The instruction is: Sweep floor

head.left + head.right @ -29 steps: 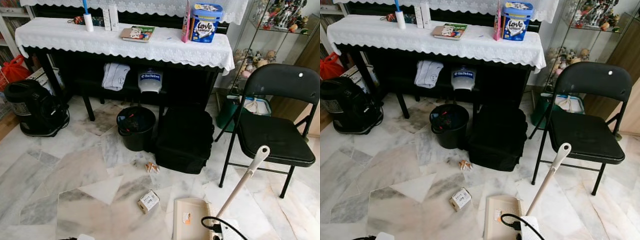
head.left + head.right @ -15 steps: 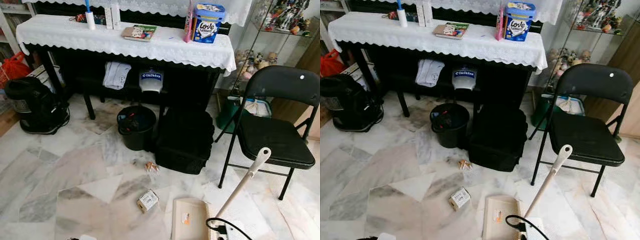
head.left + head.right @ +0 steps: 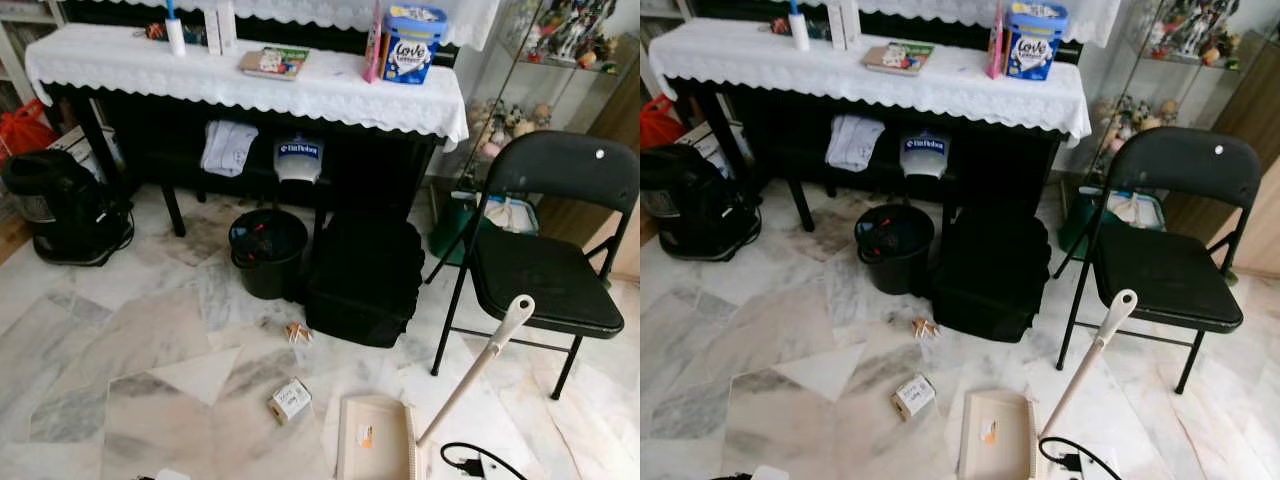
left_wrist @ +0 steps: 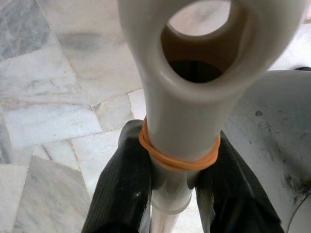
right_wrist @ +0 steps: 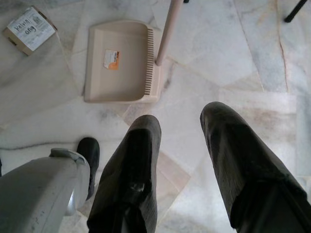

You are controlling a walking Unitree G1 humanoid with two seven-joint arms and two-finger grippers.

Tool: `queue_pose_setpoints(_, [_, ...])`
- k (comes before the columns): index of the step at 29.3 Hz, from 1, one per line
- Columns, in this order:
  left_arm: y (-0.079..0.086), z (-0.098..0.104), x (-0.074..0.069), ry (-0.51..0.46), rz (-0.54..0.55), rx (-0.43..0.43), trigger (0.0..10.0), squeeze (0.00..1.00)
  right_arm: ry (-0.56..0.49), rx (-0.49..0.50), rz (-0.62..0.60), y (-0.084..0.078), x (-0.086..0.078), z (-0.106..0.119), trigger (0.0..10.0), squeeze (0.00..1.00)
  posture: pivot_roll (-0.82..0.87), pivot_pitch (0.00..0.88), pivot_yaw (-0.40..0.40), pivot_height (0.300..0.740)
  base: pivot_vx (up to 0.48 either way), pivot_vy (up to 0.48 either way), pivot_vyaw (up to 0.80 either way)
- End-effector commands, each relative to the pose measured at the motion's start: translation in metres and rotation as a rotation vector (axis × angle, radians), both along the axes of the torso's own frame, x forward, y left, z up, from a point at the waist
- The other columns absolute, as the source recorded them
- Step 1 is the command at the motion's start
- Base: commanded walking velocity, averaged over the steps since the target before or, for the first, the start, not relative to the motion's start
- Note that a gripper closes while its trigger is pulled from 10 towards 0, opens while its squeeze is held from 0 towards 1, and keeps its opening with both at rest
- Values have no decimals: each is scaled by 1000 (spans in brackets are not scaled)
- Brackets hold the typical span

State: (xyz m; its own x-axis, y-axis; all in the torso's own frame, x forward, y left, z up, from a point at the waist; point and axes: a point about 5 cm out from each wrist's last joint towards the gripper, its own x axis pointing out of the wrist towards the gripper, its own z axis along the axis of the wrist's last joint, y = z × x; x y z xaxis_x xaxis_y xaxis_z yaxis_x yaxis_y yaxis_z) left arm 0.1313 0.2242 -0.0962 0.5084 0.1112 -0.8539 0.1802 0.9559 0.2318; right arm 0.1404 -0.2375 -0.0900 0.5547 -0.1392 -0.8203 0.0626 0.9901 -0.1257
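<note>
Beige dustpan (image 3: 374, 448) lies on the near marble floor (image 3: 140, 340), a small box (image 3: 290, 399) to its left. Left gripper (image 4: 177, 165) clenches a cream broom handle (image 4: 189, 102). Right gripper (image 5: 182, 141) hangs released on the near side of the dustpan.

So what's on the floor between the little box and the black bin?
A small crumpled scrap lies on the marble between the little box and the black bin, seen in both eye views. Otherwise that stretch is bare.

The dustpan (image 3: 372, 445) is cut off by the lower edge, and so is the cable (image 3: 478, 462) beside it. The broom handle (image 4: 187, 92) runs out of view below the fingers (image 4: 119, 191). The shelf figures (image 3: 560, 30) are too small to tell.
</note>
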Motion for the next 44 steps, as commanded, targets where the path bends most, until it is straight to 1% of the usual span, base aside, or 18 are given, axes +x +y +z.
queue_pose_setpoints(1, [-23, -5, -3, 9, -22, -82, 10000, 0, 10, -4, -16, -5, -4, 0, 10000, 0, -40, 0, -144, 740, 0, 0, 0])
queue_pose_setpoints(6, [-31, -7, -6, 11, -38, -93, 10000, 0, 15, 0, -50, -16, -7, 1, 10000, 0, -50, 0, -151, 740, 0, 0, 0])
queue_pose_setpoints(9, [-35, -7, -6, 11, -41, -101, 10000, 0, 13, 6, -66, -21, -9, 3, 10000, 0, -43, 0, -150, 740, 0, 0, -769])
queue_pose_setpoints(14, [-40, -7, -4, 4, -60, -116, 10000, 0, 20, -7, -53, -26, -10, 4, 10000, 0, -31, 0, -145, 740, 0, 0, -720])
queue_pose_setpoints(17, [-41, -8, -4, 10, -65, -115, 10000, 0, 15, -13, -48, -28, -11, 5, 10000, 0, -37, 0, -132, 740, 0, 0, 0])
queue_pose_setpoints(20, [-42, -8, -6, 25, -107, -115, 10000, 0, 15, -12, -62, -28, -13, 4, 10000, 0, -36, 0, -109, 740, 0, 0, 0])
queue_pose_setpoints(22, [-39, -7, -4, 22, -121, -110, 10000, 0, 8, -4, -91, -25, -12, 3, 10000, 0, -21, 0, -86, 740, 0, 0, 0])
queue_pose_setpoints(25, [-37, -6, -1, 15, -129, -103, 10000, 0, 8, -3, -98, -23, -11, 2, 10000, 0, -21, 0, -86, 740, 0, 0, 0])
queue_pose_setpoints(27, [-31, -2, 7, -10, -125, -84, 10000, 0, 16, 2, -84, -15, -9, 1, 10000, 0, 6, 0, -115, 740, 0, 0, 0])
queue_pose_setpoints(29, [-24, 0, 11, -23, -109, -66, 10000, 0, 17, 11, -65, -10, -6, 0, 10000, 0, 18, 0, -128, 740, 0, 0, 0])
queue_pose_setpoints(31, [-21, 1, 13, -30, -94, -61, 10000, 0, 11, 21, -81, -9, -4, 0, 10000, 0, 16, 0, -131, 740, 0, 0, -394])
queue_pose_setpoints(32, [-20, 2, 14, -32, -88, -61, 10000, 0, 7, 27, -93, -8, -3, 0, 10000, 0, 16, 0, -131, 740, 0, 0, -788])
queue_pose_setpoints(33, [-20, 2, 14, -32, -91, -60, 10000, 0, -4, 28, -95, -5, 2, 1, 10000, 0, 15, 0, -123, 740, 0, 0, -781])
queue_pose_setpoints(34, [-20, 2, 14, -32, -91, -60, 10000, 0, -4, 28, -95, -5, 2, 1, 10000, 0, 15, 0, -123, 740, 0, 0, -781])
queue_pose_setpoints(35, [-19, 2, 14, -34, -85, -63, 10000, 0, -28, 33, -77, 6, 11, 2, 10000, 0, 9, 0, -108, 740, 0, 0, 0])
queue_pose_setpoints(36, [-20, 2, 14, -34, -86, -66, 10000, 0, -39, 39, -72, 13, 16, 2, 10000, 0, 8, 0, -103, 740, 0, 0, 0])
queue_pose_setpoints(37, [-20, 2, 14, -32, -96, -66, 10000, 0, -42, 47, -81, 17, 18, 2, 10000, 0, 6, 0, -94, 740, 0, 0, 0])
queue_pose_setpoints(44, [-19, 2, 15, -34, -101, -68, 10000, 0, -39, 58, -67, 27, 19, 0, 10000, 0, 8, 0, -92, 740, 0, 0, 0])
